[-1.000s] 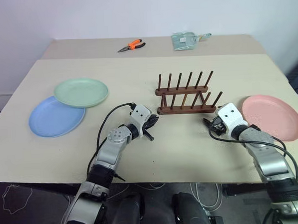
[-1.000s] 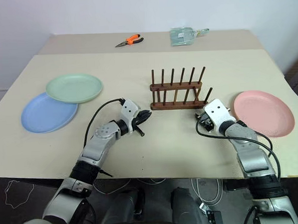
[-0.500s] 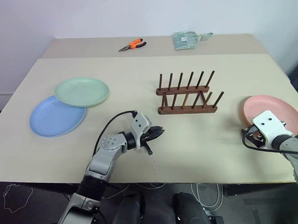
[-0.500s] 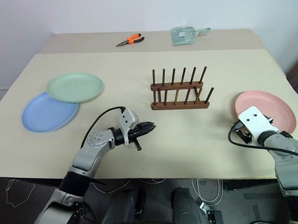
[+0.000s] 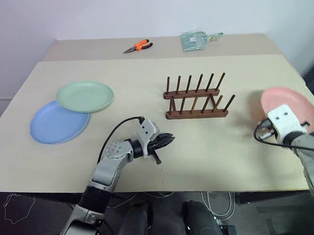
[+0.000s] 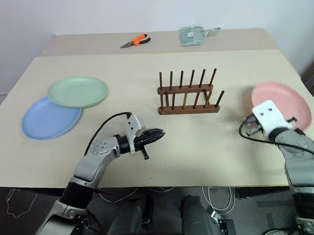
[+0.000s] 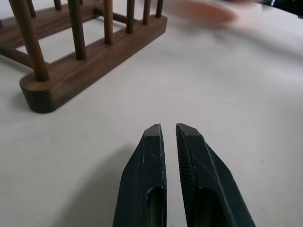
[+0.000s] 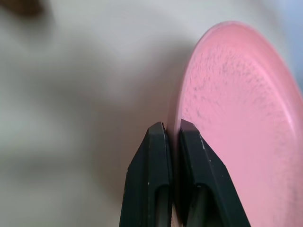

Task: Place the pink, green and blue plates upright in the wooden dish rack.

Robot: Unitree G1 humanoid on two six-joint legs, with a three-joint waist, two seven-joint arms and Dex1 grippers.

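Right tool [image 8: 171,130] pinched the pink plate [image 5: 295,101] by its rim, left tool [image 7: 171,131] closed empty; plate wanted tilting upright toward the wooden dish rack [image 5: 196,98] pegs.

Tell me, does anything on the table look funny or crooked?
Yes. The pink plate is not lying flat: the right gripper has pinched its rim and tipped it up off the table. The green plate lies partly on top of the blue plate. The wooden dish rack stands straight, with no plates in it.
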